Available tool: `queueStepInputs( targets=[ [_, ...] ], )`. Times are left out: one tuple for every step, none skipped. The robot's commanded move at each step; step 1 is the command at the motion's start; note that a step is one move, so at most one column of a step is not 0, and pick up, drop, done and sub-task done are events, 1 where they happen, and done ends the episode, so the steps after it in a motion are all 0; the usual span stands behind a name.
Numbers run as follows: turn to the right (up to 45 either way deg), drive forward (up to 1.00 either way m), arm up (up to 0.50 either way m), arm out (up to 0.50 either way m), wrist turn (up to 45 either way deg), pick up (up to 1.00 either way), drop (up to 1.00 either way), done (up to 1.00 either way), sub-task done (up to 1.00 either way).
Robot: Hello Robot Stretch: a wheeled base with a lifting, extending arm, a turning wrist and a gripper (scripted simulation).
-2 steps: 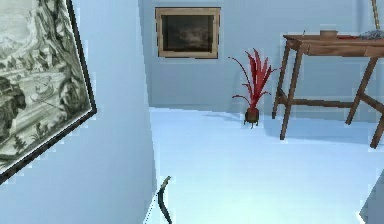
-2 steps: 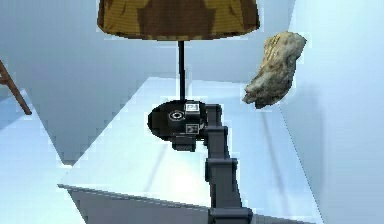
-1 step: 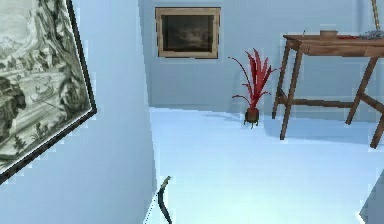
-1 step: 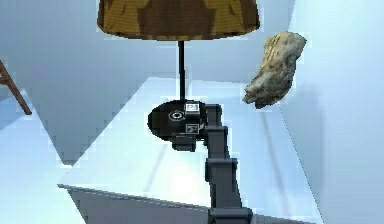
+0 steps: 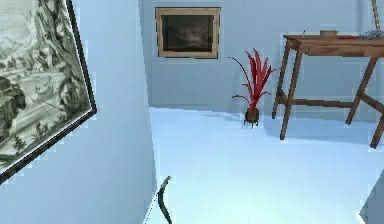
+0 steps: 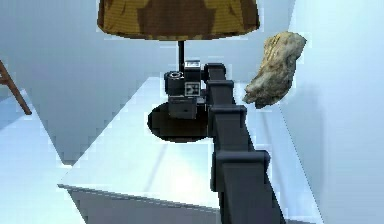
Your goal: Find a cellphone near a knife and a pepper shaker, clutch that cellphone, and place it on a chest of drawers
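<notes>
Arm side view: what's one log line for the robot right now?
arm: out over white cabinet | claw: near lamp base | held: cannot tell | nearby: tan sculpture

1. In the forward view, a large framed picture [image 5: 40, 80] is hanging on the near wall at the frame's left.
2. A smaller framed picture [image 5: 187, 32] is hanging on the far wall, upper centre.
3. A potted plant [image 5: 252, 90] is standing on the floor below and right of it, just left of a table [image 5: 330, 45] at upper right.
4. In the arm side view, a lamp [image 6: 178, 20] is standing at top centre on a cabinet [image 6: 120, 150].
5. A sculpture [image 6: 275, 68] is sitting right of the lamp.
6. The arm [image 6: 235, 150] is rising from the bottom edge, with its gripper [image 6: 180, 100] lying at the lamp's base.
</notes>
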Motion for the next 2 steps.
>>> queueStepInputs(
  targets=[
    [0.0, 0.0, 0.02, 0.0, 0.0, 0.0, 0.0, 0.0, 0.0],
    [0.0, 0.0, 0.0, 0.0, -45.0, 0.0, 0.0, 0.0, 0.0]
  ],
)
